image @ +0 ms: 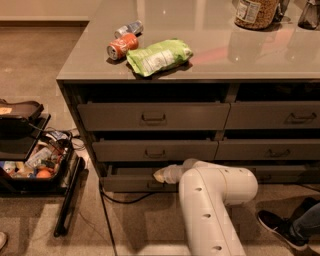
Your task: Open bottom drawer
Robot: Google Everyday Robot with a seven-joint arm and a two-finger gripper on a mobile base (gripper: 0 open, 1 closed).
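The bottom drawer is the slim grey-brown one at the foot of the left column, and its front stands a little way out from the cabinet. My gripper sits at the middle of that front, where the handle is, at the end of the white arm that reaches in from the lower right. The gripper's fingertips partly cover the handle.
Two taller drawers sit shut above it, and a neighbouring column lies to the right. On the counter are two cans, a green bag and a jar. An open case lies on the floor at left, and a person's shoe at right.
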